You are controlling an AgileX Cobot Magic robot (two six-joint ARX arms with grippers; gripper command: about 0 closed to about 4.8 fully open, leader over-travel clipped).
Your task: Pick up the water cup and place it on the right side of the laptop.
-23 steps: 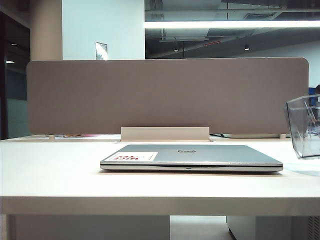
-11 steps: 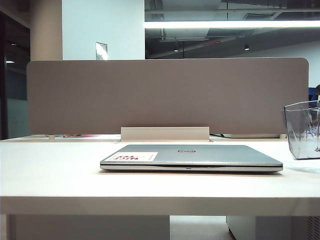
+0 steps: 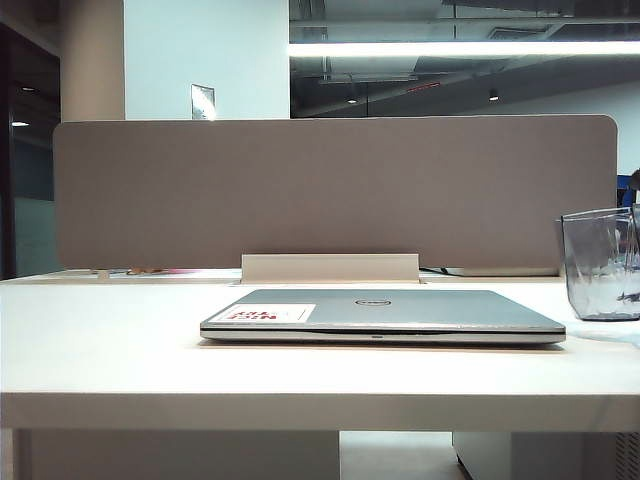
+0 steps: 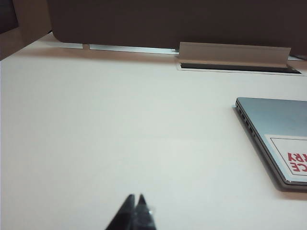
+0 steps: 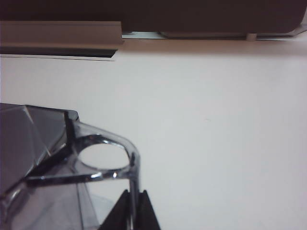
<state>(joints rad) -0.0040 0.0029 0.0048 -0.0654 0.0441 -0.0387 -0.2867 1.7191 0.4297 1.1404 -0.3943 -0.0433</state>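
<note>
The water cup, a clear faceted mug, stands upright at the right edge of the exterior view, to the right of the closed silver laptop; its base looks level with the tabletop. In the right wrist view the cup fills the near corner and my right gripper is shut on its handle, with the clear bar pinched between the dark fingertips. My left gripper is shut with nothing in it, over bare table, well away from the laptop's corner. Neither arm shows in the exterior view.
A grey partition screen runs along the back of the white table, with a pale cable-tray cover at its foot behind the laptop. The table's front edge lies close before the laptop.
The water cup has come down and moved left toward the laptop, from tilted in the air to upright and level with the table. The laptop has not moved.
</note>
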